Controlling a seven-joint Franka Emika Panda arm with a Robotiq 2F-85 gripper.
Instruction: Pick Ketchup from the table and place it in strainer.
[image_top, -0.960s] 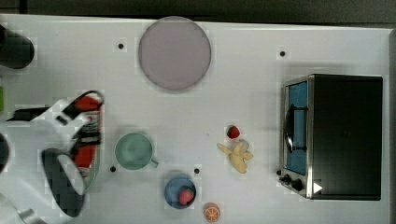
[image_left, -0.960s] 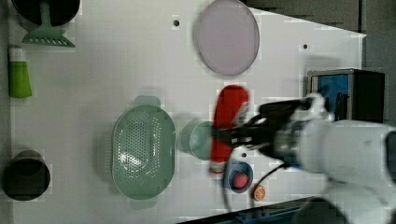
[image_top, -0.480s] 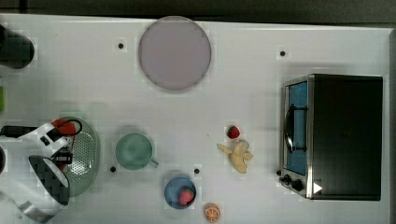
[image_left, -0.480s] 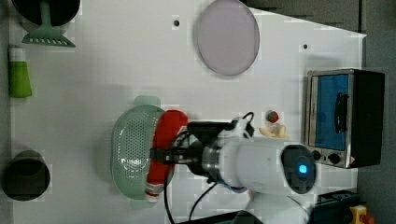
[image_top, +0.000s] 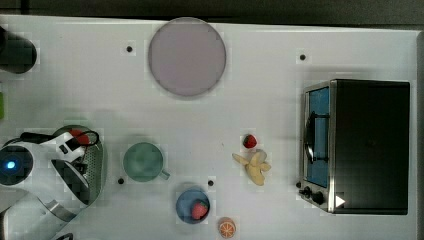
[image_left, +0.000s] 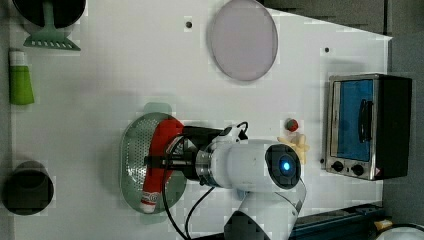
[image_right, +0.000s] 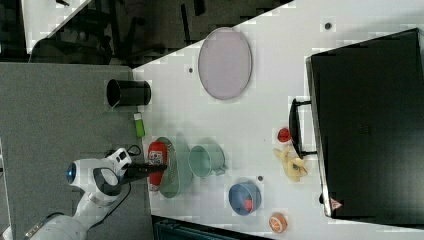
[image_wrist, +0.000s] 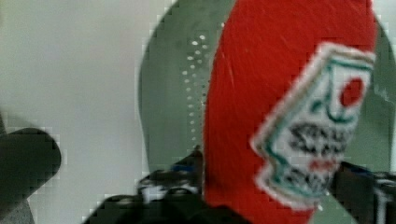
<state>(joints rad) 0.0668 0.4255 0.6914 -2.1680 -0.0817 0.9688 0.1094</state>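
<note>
We are bringing the Ketchup (image_left: 159, 159) over the strainer (image_left: 131, 159) now; our claw (image_left: 162, 161) is spreading, letting go.

Robot lab w/ a mock kitchen setup, not a real home. White worktop (image_top: 260, 100) has small dark bolt holes dotted across it, a test-bench look. A white robot arm (image_left: 250, 165) w/ a lit blue ring works at it, cable trailing. Props are kitchen-type: toaster oven (image_top: 357, 145) at 3 o'clock in the top view, round plate (image_top: 186, 56) at 12, mug (image_top: 143, 161) near centre-left, toy-like strawberry (image_top: 249, 141) and banana (image_top: 254, 166), orange slice (image_top: 227, 228) at 6. Right view shows grey floor (image_right: 55, 115) and dark frames beyond the worktop edge.
</note>
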